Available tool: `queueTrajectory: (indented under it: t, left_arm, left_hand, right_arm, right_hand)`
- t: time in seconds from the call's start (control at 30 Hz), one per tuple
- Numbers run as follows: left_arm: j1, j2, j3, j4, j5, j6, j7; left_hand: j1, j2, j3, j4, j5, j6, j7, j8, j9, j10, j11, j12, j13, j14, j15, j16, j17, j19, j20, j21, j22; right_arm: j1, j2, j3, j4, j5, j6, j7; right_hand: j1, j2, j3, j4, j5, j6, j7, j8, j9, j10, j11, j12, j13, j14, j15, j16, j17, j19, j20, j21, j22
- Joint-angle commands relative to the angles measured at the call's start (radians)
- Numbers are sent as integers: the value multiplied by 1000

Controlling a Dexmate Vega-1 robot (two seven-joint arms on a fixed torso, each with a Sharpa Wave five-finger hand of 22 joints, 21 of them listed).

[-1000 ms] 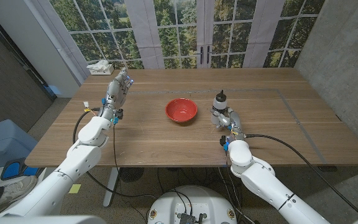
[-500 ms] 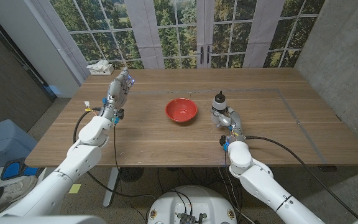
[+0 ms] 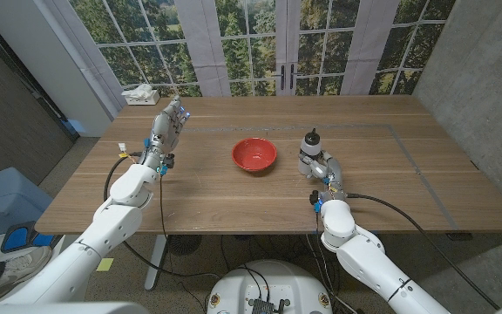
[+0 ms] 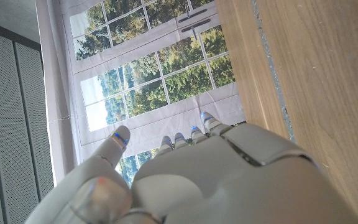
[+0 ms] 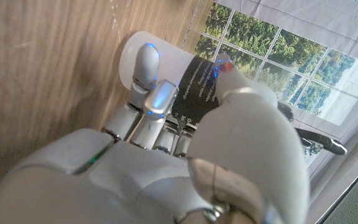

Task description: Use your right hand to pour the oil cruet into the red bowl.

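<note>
Right hand gripping cruet; red bowl lying to its left.

The right hand (image 3: pixel 322 166) is wrapping its fingers (image 5: pixel 148 65) around the clear, black-labelled, dark-spouted oil cruet (image 3: pixel 308 148), which is standing with its long axis upright on the wooden desk (image 3: pixel 390 183), apparently not lifted yet. The round red bowl (image 3: pixel 254 154) is sitting apart from the cruet, toward the robot's left, so the pour will likely be travelling and tipping that way. The left hand (image 3: pixel 167 121) is idling well away with fingers apart, holding nothing. Count: one cruet, one bowl.
</note>
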Motion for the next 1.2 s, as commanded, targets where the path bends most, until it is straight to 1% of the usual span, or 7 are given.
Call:
queueTrajectory:
  t: [0.03,0.17,0.3,0.47,0.57,0.63,1.2]
  left_arm:
    - [10,1,-3,-10,-13,1,-9]
    - [13,1,-6,-11,-14,-2,-10]
    - [14,0,-5,-10,-16,-4,-14]
    - [14,-1,-5,-9,-15,-7,-16]
    - [14,-3,-6,-9,-14,-9,-14]
    - [14,-3,-5,-9,-14,-9,-15]
    - [19,-8,-4,-11,-13,-17,-15]
  left_hand:
    - [-2,70,5,-4,3,-2,-2,4,3,-56,2,5,3,-74,-89,4,1,8,-41,-1,6]
    - [-3,69,5,-4,3,-2,-2,4,3,-56,3,5,3,-74,-89,4,1,8,-41,-2,6]
    - [-3,68,5,-4,3,-2,-2,4,3,-55,2,5,3,-74,-89,4,1,9,-41,-4,6]
    - [-3,68,5,-4,3,-2,-2,4,3,-56,3,5,3,-73,-88,4,1,9,-41,-5,6]
    - [-3,68,5,-4,3,-2,-2,4,3,-56,3,4,3,-74,-88,4,1,9,-41,-5,6]
    - [-3,68,5,-4,3,-2,-2,4,3,-56,3,5,3,-74,-88,4,1,9,-41,-6,6]
    - [-4,67,6,-5,3,-2,-3,4,3,-55,4,4,3,-73,-88,4,0,10,-41,-10,6]
  right_arm:
    - [-18,-24,7,-88,-47,-103,-71]
    - [-14,-46,3,-121,-90,-155,-93]
    - [-10,-57,7,-143,-103,-190,-93]
    - [-4,-62,3,-155,-133,-215,-104]
    - [1,-69,-2,-163,-154,-233,-107]
    - [8,-70,-10,-174,-180,-274,-123]
    - [66,-94,-41,-201,-257,-410,-100]
  right_hand:
    - [85,89,22,33,-1,150,9,7,13,91,-64,14,189,-1,-23,8,3,4,-92,4,-6]
    - [83,90,21,33,-1,143,4,3,14,105,-65,21,202,0,-23,9,3,3,-93,7,-4]
    - [81,95,20,34,-1,159,14,7,17,134,-58,37,225,2,-23,10,3,4,-93,10,0]
    - [83,99,21,32,0,168,14,13,25,141,-58,44,245,6,-23,11,4,8,-93,11,3]
    - [84,100,21,32,0,172,19,15,27,142,-58,46,253,7,-23,12,4,11,-93,12,4]
    - [83,99,20,32,0,179,21,17,27,145,-55,48,260,10,-23,13,4,13,-93,11,3]
    - [80,97,17,32,-1,166,17,8,30,134,-55,48,299,16,-23,12,4,14,-93,8,2]
